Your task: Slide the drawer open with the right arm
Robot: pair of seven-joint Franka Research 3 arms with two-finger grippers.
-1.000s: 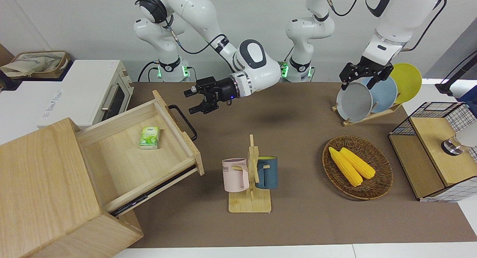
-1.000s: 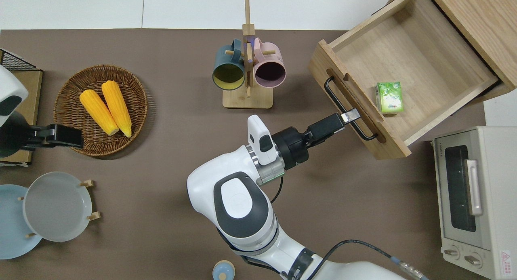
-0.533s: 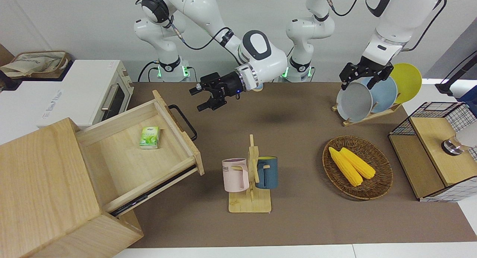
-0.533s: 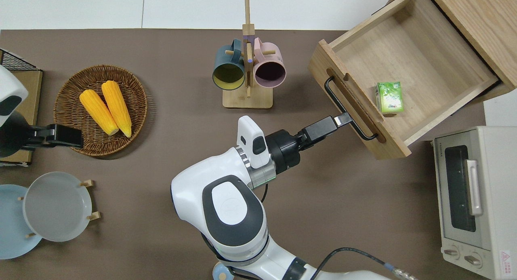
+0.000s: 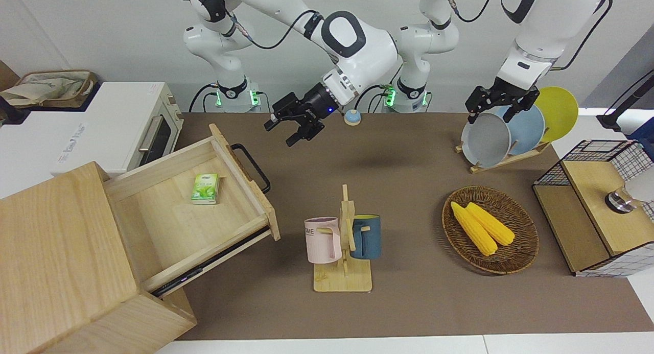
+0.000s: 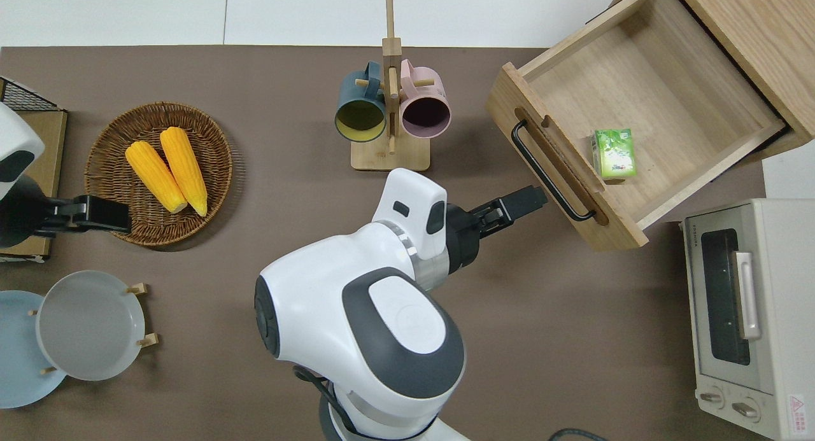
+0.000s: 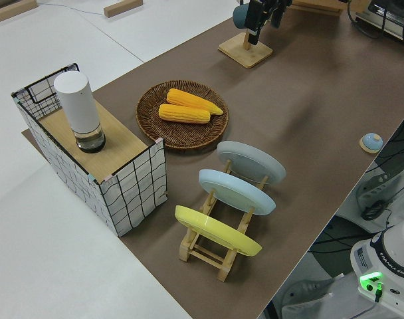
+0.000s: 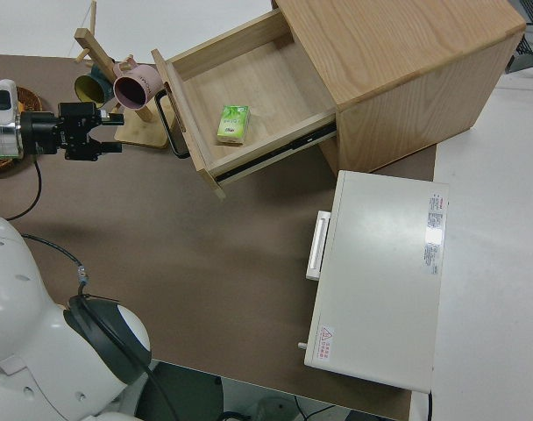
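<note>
The light-wood drawer [image 5: 168, 221] stands pulled far out of the big wood cabinet [image 5: 61, 252]. It also shows in the overhead view [image 6: 662, 78] and the right side view [image 8: 266, 83]. Its black loop handle [image 5: 251, 166] [image 6: 549, 174] is free. A small green packet [image 5: 205, 188] [image 6: 614, 153] lies inside. My right gripper [image 5: 286, 132] [image 6: 533, 199] [image 8: 110, 132] is open and empty. It hangs over the brown mat beside the handle, apart from it. The left arm is parked, its gripper [image 5: 491, 115] open.
A wooden mug rack [image 6: 389, 154] with a blue and a pink mug stands beside the drawer front. A white toaster oven [image 6: 745, 314] sits nearer to the robots than the cabinet. A wicker basket [image 5: 521, 252] with corn, a plate rack [image 5: 498, 162], a wire-mesh cabinet [image 5: 603, 211] and a small bell [image 5: 352, 117] are also here.
My right gripper has drawn back from the drawer handle, the arm folding up toward the robots. The drawer has stayed open in the same place.
</note>
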